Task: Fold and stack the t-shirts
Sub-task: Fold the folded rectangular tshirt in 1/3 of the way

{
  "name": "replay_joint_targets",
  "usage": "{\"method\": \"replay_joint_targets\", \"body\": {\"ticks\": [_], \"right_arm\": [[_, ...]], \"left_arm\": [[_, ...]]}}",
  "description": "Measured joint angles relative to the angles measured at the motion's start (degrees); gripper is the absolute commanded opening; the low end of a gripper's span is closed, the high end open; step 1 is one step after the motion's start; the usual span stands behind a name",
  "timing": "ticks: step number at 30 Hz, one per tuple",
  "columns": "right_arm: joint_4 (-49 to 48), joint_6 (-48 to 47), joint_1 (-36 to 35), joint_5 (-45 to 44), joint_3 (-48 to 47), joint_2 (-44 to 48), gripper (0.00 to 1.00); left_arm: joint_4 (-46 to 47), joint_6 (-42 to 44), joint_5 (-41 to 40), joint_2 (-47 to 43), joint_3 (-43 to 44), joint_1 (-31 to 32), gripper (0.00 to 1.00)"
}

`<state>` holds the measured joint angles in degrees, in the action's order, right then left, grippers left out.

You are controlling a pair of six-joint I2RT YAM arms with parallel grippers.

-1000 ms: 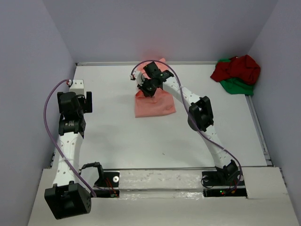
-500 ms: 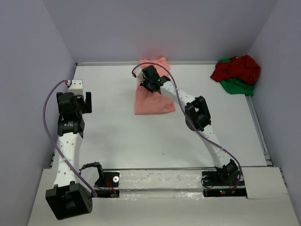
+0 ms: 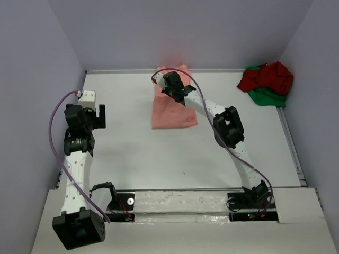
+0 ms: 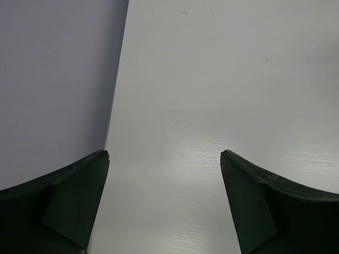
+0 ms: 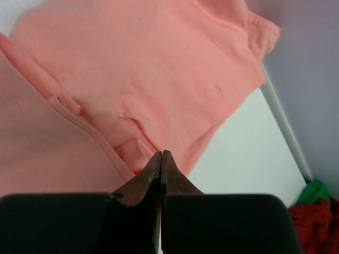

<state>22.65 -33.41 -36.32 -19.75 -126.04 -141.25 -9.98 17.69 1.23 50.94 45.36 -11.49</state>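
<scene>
Though much of it lies flat, the salmon-pink shirt (image 3: 172, 112) sits at about twelve o'clock on the table (image 3: 159, 156), its far edge reaching the foot of the back wall (image 3: 180, 32) and one short sleeve pointing to one o'clock in the right wrist view. Over its far half stands the right gripper (image 5: 161, 154), its two dark fingers pressed tight together with the tips down at a puckered ridge of the pink cloth; whether a pinch of fabric is caught between them I cannot tell. Away at two o'clock, in the far right corner and well apart from the pink one, the dark red shirt (image 3: 267, 76) lies crumpled on top of the bright green shirt (image 3: 269, 98), whose edge shows at the heap's near side. Across the table at nine o'clock the left gripper (image 4: 164, 154) hovers over bare white tabletop just beside the left wall (image 4: 53, 79), its fingers spread wide with nothing between them.
</scene>
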Motion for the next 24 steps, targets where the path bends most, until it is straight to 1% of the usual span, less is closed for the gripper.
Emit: {"method": "replay_joint_targets", "body": {"ticks": [4, 5, 6, 7, 8, 9, 12, 13, 14, 16, 18, 21, 24], "right_arm": [[-1.99, -3.08, 0.02, -2.97, 5.27, 5.55, 0.00], [-2.80, -3.89, 0.15, -3.96, 6.21, 7.13, 0.02], [-3.41, -4.46, 0.39, -4.81, 6.99, 8.33, 0.07], [-4.17, -5.05, 0.52, -5.84, 8.81, 10.54, 0.24], [-4.13, -5.53, 0.66, -6.43, 9.92, 12.13, 0.30], [-4.42, -5.55, 0.90, -6.95, 11.28, 13.73, 0.31], [-5.05, -5.33, 2.10, -8.13, 18.56, 20.85, 0.52], [-4.87, -4.72, 2.75, -8.33, 21.00, 23.50, 0.57], [-4.66, -4.15, 3.32, -8.39, 23.32, 25.88, 0.51], [-3.37, -2.91, 4.20, -8.31, 27.17, 30.05, 0.42], [-0.66, -0.46, 4.94, -7.82, 32.17, 35.23, 0.44], [3.23, 3.04, 4.94, -5.66, 37.11, 40.26, 0.45], [6.86, 6.69, 4.94, -1.97, 40.15, 42.27, 0.48]], "left_arm": [[-1.36, 0.24, 3.87, 0.00, 0.17, -0.15, 0.99], [-1.66, 0.26, 5.79, 0.00, 0.24, -0.17, 0.99], [-1.86, 0.26, 6.84, 0.00, 0.26, -0.20, 0.99], [-2.14, 0.31, 8.85, 0.17, 0.31, -0.20, 0.99], [-2.34, 0.35, 10.05, 0.44, 0.39, -0.20, 0.99], [-2.54, 0.39, 11.69, 1.07, 0.46, -0.20, 0.98], [-3.37, 0.48, 14.69, 3.08, 0.52, -0.20, 0.98], [-3.65, 0.50, 15.34, 3.69, 0.52, -0.20, 0.98], [-3.87, 0.52, 16.13, 4.35, 0.52, -0.20, 0.98], [-4.35, 0.48, 17.59, 5.25, 0.52, -0.20, 0.97], [-4.48, 0.46, 18.91, 5.81, 0.52, -0.20, 0.96], [-4.48, 0.46, 19.98, 6.25, 0.55, -0.20, 0.96], [-4.48, 0.46, 21.11, 6.29, 0.55, -0.20, 0.96]]}}
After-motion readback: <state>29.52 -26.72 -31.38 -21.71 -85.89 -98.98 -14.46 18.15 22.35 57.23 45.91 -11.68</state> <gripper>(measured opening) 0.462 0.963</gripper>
